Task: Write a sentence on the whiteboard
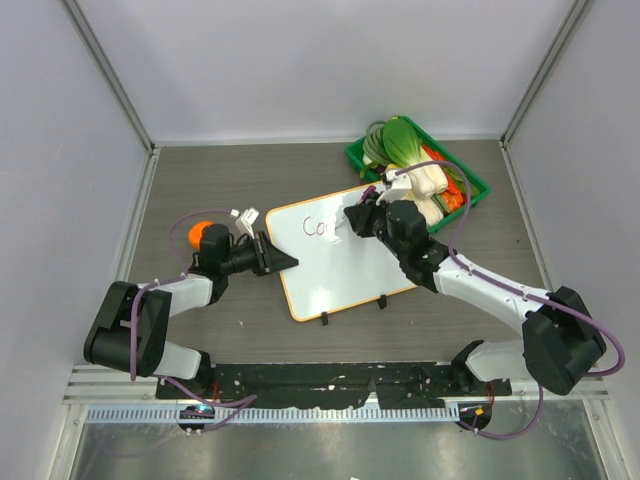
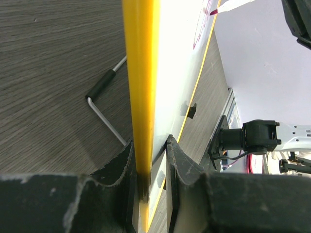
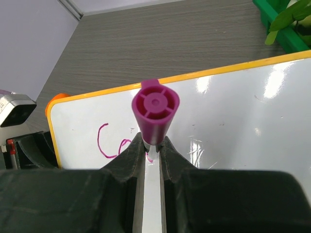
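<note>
The whiteboard (image 1: 340,265) lies slanted on the table, its orange frame all round and two black clips (image 1: 325,320) on its near edge. My left gripper (image 1: 285,262) is shut on the board's left edge; the left wrist view shows its fingers (image 2: 177,162) clamped over the orange frame (image 2: 141,87). My right gripper (image 1: 355,220) is shut on a purple-capped marker (image 3: 155,109), held tip-down on the board's upper left. The sentence (image 1: 318,228) is a few purple-pink letters, "Co" (image 3: 103,141), partly hidden behind the marker and fingers.
A green basket (image 1: 470,180) of vegetables stands at the back right, touching the board's far corner. An orange ball (image 1: 200,232) and a white piece (image 1: 245,215) sit by my left wrist. The board's metal stand leg rests on the table behind the board.
</note>
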Robot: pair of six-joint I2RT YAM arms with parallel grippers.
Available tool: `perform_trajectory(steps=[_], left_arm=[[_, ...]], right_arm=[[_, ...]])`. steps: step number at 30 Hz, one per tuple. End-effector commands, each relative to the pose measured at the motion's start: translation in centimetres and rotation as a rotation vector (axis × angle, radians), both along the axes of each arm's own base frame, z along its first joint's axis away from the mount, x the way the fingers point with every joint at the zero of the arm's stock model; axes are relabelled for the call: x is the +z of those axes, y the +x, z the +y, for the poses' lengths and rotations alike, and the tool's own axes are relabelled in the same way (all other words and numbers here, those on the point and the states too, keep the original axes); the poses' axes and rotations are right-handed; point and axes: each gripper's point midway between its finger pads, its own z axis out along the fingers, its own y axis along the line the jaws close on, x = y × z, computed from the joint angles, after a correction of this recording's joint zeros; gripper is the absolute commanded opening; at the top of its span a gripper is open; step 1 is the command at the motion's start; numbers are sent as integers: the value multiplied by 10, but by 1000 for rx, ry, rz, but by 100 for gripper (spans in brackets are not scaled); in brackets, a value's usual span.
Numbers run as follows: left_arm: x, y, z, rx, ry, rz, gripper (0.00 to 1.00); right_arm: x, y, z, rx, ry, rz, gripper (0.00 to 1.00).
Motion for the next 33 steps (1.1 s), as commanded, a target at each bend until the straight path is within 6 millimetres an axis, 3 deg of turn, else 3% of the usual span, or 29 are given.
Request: perform_trajectory(steps=[1,7,17,33], left_arm=[[-50,4,23,110,192,61,0],[-51,3,23,108,191,61,0],[-51,3,23,106,192,63,0],[-52,3,23,106,194,65,0]], right_arm=[[48,12,-1,-35,52,-99,1],[54,21,-1,-55,44,-112,1],[27,28,-5,-73,7,-60,1],[-4,10,-13,-43,-24,0,1]])
